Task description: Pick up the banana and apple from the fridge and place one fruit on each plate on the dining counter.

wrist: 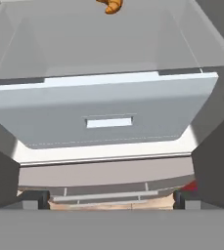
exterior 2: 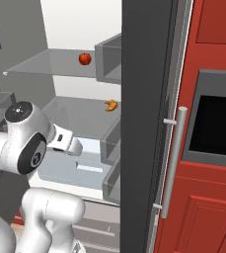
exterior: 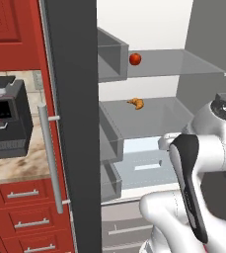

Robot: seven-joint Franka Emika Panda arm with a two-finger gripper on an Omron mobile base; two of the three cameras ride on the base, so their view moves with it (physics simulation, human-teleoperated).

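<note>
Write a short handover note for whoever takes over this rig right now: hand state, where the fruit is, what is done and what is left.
Hand: open, empty, facing the white drawer inside the open fridge.
Apple: on the upper shelf, untouched.
An orange-brown lumpy item lies on the shelf below it; I cannot confirm a banana.
Done: fridge door is open, arm reaching in.
Left: pick the apple, locate and pick the banana, carry each to a plate on the dining counter.
</note>
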